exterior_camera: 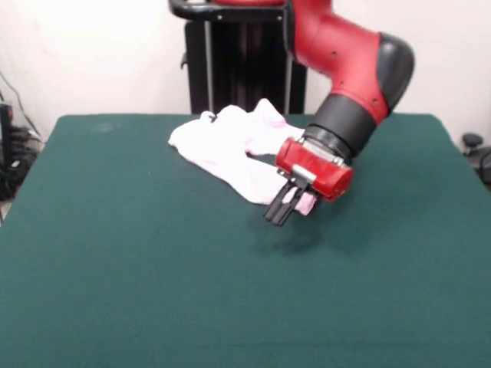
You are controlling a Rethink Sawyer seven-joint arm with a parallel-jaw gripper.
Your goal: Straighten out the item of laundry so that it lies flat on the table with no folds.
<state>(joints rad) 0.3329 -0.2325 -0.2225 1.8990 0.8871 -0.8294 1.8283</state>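
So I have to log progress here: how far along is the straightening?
Not finished. The pink trousers lie bunched at the far side of the green table, with folds showing. The gripper is at the tip of one leg, hovering above the table. Left: spreading the bunched part and the other leg flat.

Table (153, 268): large, rectangular, dark green felt-like covering, surface smooth. One item lying directly on it: pale pink laundry garment (222, 149), toward far edge, near middle of table's width. Garment rumpled, folds visible, one part extending toward near side. Soft shadow on cloth just beside that end.
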